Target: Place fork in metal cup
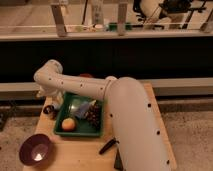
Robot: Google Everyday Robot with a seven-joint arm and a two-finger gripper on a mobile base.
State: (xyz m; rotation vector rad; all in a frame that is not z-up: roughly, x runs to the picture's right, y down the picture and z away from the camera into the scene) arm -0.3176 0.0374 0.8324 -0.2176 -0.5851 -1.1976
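The metal cup point(49, 111), small, dark and round, stands on the wooden table's point(75, 155) left side, just left of the green tray. My white arm reaches from the lower right up over the tray and bends down at the far left. The gripper point(54, 102) hangs right above and beside the cup, open, and much of it is hidden by the forearm. A slim dark utensil that looks like the fork point(107, 146) lies on the table in front of the tray, next to the arm's wide base.
The green tray point(80, 131) holds an orange, dark grapes and a blue packet. A wide purple bowl point(36, 149) sits at the front left corner. Behind the table runs a dark counter wall with a railing.
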